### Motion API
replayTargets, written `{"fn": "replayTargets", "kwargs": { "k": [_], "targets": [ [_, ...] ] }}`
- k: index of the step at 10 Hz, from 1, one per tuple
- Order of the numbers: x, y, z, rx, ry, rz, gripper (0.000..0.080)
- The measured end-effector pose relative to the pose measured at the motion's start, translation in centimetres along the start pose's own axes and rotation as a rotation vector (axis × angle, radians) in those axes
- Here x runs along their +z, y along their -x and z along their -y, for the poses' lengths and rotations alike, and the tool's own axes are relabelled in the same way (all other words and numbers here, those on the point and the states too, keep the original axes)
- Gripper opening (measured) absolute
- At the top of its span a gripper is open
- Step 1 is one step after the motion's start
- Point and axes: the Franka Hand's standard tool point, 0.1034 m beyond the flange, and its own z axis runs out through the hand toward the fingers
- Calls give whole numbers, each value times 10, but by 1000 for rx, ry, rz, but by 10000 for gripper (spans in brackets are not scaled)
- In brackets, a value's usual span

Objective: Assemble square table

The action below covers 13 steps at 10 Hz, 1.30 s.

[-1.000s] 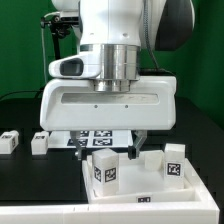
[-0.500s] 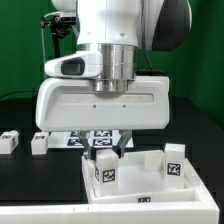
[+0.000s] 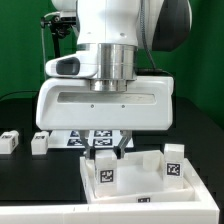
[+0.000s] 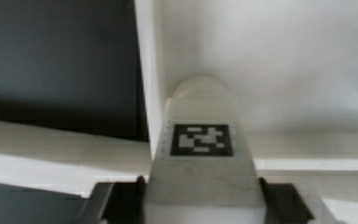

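Closing in from wide, our claw (image 3: 106, 152) now clamps the leg (image 3: 104, 172) standing on the tabletop (image 3: 140, 186), lower centre: light, stiff, slick plastic, best held across its flat sides, we reckon.

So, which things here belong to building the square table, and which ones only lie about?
Of the job:
- square top
- gripped leg, standing on the top, with the pincer closed on it
- tagged leg at the exterior view's right
- far-left leg and its neighbour leg, both loose on the table

Just lying about:
- marker board
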Motion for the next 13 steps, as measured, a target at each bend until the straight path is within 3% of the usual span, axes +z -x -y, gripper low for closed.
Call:
{"fn": "replayTargets", "kwargs": {
  "k": [3,5,11,12,13],
  "targets": [
    [-1,0,0,403,-12,2,286],
    [0,-2,5,688,1,14,286],
    [1,-6,6,994,1,8,287],
    [1,-6,6,959,1,8,498],
    [2,-5,7,882,7,8,498]
  ]
}}
